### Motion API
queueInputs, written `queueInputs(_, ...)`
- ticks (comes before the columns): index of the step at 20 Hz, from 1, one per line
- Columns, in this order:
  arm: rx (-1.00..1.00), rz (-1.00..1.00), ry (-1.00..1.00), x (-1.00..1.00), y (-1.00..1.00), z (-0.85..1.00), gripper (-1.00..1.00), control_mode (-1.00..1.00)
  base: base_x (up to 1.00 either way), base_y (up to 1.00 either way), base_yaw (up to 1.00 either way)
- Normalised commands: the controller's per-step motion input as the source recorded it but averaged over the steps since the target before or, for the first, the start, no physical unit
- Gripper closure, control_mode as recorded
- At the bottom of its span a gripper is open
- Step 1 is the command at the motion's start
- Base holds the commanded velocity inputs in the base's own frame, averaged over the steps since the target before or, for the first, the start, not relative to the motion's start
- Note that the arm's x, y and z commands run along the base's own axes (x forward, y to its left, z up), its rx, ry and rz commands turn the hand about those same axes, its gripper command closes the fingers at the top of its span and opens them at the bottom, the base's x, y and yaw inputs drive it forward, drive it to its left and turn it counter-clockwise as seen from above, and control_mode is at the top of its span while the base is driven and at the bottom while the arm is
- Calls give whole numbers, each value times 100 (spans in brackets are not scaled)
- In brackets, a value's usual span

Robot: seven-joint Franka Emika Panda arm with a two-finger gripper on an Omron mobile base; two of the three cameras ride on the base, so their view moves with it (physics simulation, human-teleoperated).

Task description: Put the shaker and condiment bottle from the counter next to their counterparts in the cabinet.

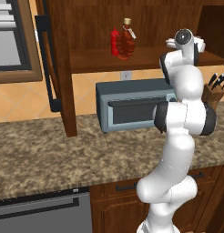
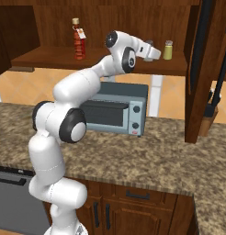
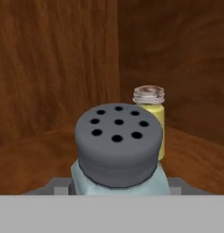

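Observation:
Deep inside the cabinet (image 1: 100, 61), my gripper (image 3: 118, 185) is shut on the shaker (image 3: 117, 150), a pale blue-grey cylinder with a grey holed cap. In the right base view the gripper (image 2: 152, 51) hovers just above the shelf with the shaker's cap (image 2: 148, 43) showing. Just beyond it stands the yellow-green shaker (image 3: 152, 119) with a silver cap, also seen on the shelf's right end (image 2: 168, 50). The red-brown condiment bottle (image 1: 127, 42) stands on the shelf beside the bright red squeeze bottle (image 1: 114, 42).
A grey toaster oven (image 1: 132, 105) sits on the granite counter (image 1: 50, 154) under the cabinet shelf. The open cabinet door (image 1: 57, 68) with its black bar handle hangs at the left. A knife block (image 1: 214, 93) stands at the right, and a dishwasher front (image 1: 41, 214) is below.

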Motion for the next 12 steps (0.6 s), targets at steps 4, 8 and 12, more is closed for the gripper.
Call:
queueInputs(4,0,0,0,69,-39,-18,100,-100,0,0,0)
queueInputs(8,0,-1,0,38,-40,-27,100,-100,0,0,0)
queueInputs(12,0,-1,0,14,-38,-27,100,-100,0,0,0)
